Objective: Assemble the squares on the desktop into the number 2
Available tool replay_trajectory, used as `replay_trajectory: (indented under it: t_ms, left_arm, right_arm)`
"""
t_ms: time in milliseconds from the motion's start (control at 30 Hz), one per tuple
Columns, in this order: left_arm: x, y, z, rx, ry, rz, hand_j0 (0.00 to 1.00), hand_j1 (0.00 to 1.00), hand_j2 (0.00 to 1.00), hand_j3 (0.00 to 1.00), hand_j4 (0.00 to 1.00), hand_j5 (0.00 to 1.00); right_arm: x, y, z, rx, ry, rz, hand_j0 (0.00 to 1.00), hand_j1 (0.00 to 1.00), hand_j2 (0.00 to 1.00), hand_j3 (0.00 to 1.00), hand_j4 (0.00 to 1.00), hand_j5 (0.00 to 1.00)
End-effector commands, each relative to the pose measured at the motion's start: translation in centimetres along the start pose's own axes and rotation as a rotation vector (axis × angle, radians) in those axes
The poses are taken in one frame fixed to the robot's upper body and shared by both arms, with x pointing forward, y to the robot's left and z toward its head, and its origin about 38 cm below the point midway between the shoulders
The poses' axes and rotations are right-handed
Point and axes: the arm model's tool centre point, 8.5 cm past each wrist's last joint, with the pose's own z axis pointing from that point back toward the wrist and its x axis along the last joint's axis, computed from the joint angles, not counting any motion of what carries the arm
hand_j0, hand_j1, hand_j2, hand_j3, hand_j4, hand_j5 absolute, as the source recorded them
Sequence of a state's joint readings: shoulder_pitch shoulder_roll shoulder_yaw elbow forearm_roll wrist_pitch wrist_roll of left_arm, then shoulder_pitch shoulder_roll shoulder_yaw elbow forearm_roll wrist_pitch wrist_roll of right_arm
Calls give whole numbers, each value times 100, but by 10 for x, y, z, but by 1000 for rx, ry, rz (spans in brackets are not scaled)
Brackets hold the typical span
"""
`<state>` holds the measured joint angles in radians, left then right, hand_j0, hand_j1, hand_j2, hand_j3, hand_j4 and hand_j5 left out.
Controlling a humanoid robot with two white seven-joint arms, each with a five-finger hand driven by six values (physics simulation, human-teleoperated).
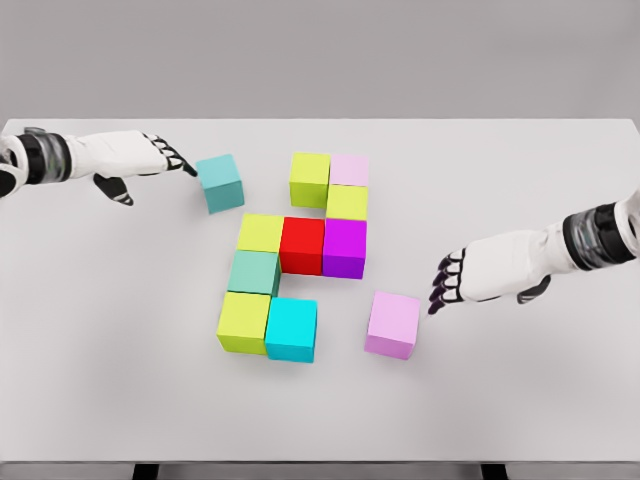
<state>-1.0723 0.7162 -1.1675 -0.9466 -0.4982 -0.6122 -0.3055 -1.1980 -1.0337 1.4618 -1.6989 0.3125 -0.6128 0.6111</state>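
Coloured cubes lie on a white table [100,350]. A joined group holds a lime cube [310,179], pale pink cube [349,169], lime cube [347,203], yellow cube [260,232], red cube [302,245], purple cube [344,247], green cube [253,272], lime cube [244,322] and cyan cube [291,329]. A loose teal cube [220,183] sits at the upper left; my left hand [150,165] is open, fingertips touching its left side. A loose lilac cube [392,324] sits at the lower right; my right hand [450,280] is open just right of it, apart.
The table's far edge runs along the top and its near edge [320,462] along the bottom. Bare table surface lies left, right and in front of the cubes.
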Motion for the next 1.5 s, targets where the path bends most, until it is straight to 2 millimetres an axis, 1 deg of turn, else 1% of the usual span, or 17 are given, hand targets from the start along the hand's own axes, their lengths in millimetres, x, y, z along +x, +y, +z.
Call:
replay_trajectory:
  t_ms: [0, 33, 167, 233, 300, 367, 467, 600, 633, 700, 733, 833, 933, 1133, 1333, 1400, 1467]
  left_arm:
    - [1, 3, -4, 8, -3, 6, 94, 94, 94, 94, 94, 94]
    - [3, 5, -6, 11, -9, 4, 94, 94, 94, 94, 94, 94]
    - [3, 8, -7, 12, -9, 0, 94, 94, 94, 94, 94, 94]
    - [5, 15, -10, 23, -16, -6, 94, 94, 94, 94, 94, 94]
    - [4, 14, -10, 21, -11, -2, 94, 94, 94, 94, 94, 94]
    - [8, 17, -15, 27, -21, -3, 94, 94, 94, 94, 94, 94]
    - [7, 19, -15, 30, -18, -3, 94, 94, 94, 94, 94, 94]
    - [5, 17, -12, 28, -16, 1, 94, 94, 94, 94, 94, 94]
    - [4, 15, -10, 26, -12, 3, 94, 94, 94, 94, 94, 94]
    - [0, 10, -3, 17, 0, 4, 94, 94, 94, 94, 94, 94]
    - [-5, 6, 7, 12, 11, 4, 94, 94, 94, 94, 94, 94]
    - [-1, 6, 16, 10, -2, -23, 95, 95, 95, 95, 95, 95]
    - [8, 0, 15, 4, -27, -29, 95, 95, 95, 95, 95, 95]
    - [16, -7, 8, -8, -49, -27, 95, 95, 95, 95, 95, 95]
    - [11, -7, 8, -12, -35, -23, 96, 96, 96, 96, 96, 96]
    - [15, -6, 2, -9, -45, -22, 96, 96, 96, 96, 96, 96]
    - [12, -5, 3, -9, -36, -20, 96, 96, 96, 96, 96, 96]
  right_arm:
    - [-2, -1, 0, -4, 6, -4, 98, 98, 98, 98, 98, 98]
    - [-2, -1, 0, -4, 4, -4, 98, 98, 98, 98, 98, 98]
    - [0, -5, -3, -8, -7, 6, 98, 98, 98, 98, 98, 98]
    - [2, -8, -6, -11, -15, 13, 98, 98, 98, 98, 98, 98]
    - [3, -11, -9, -15, -22, 19, 98, 98, 98, 98, 98, 98]
    - [4, -13, -12, -16, -29, 26, 98, 98, 98, 98, 98, 98]
    - [5, -15, -14, -18, -35, 30, 98, 98, 98, 98, 98, 98]
    - [5, -16, -14, -19, -37, 32, 98, 98, 98, 98, 98, 98]
    - [8, -17, -15, -22, -44, 40, 98, 98, 98, 98, 98, 98]
    - [13, -20, -17, -27, -57, 53, 98, 98, 98, 98, 98, 98]
    - [15, -22, -17, -29, -62, 58, 98, 98, 98, 98, 98, 98]
    - [16, -22, -17, -30, -65, 61, 98, 98, 98, 98, 98, 98]
    - [16, -22, -17, -30, -65, 61, 98, 98, 98, 98, 98, 98]
    - [18, -27, -21, -35, -76, 71, 98, 98, 98, 98, 98, 98]
    - [19, -30, -24, -40, -84, 79, 98, 98, 98, 98, 98, 98]
    - [19, -32, -24, -42, -83, 81, 98, 98, 98, 98, 98, 98]
    - [19, -33, -25, -44, -86, 82, 98, 98, 98, 98, 98, 98]
